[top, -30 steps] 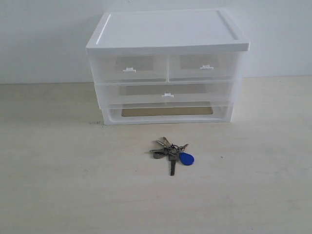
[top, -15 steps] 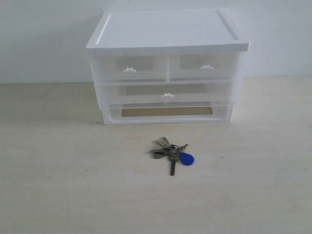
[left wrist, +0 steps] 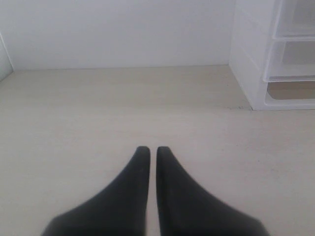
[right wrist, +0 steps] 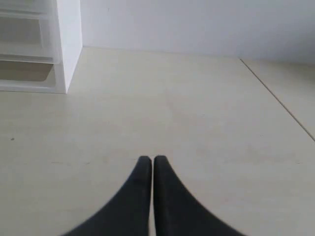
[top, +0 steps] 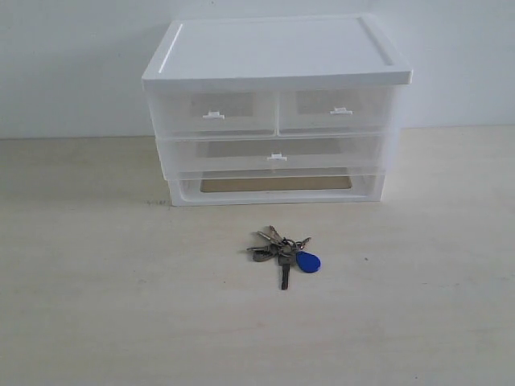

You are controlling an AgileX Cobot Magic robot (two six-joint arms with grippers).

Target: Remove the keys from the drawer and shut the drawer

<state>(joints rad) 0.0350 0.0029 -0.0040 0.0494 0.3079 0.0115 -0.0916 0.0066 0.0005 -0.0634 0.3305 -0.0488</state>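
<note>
- I see the keys (top: 282, 251) lying on the pale worktop (top: 96, 289), in front of the white-topped organizer (top: 273, 52) and well apart from it
- Their blue fob (top: 308, 262) sits at the right side of the bunch, and one long key points toward the camera
- The drawer (top: 213, 112), top left, is pushed in, its front level with the right half-width drawer (top: 336, 110); its white tab handle (top: 213, 115) faces me
- My left tool (left wrist: 153, 150) has its jaws pressed together on nothing, over bare worktop, with the organizer's corner off to one side
- My right tool (right wrist: 152, 159) is likewise closed and empty, over bare worktop
</note>
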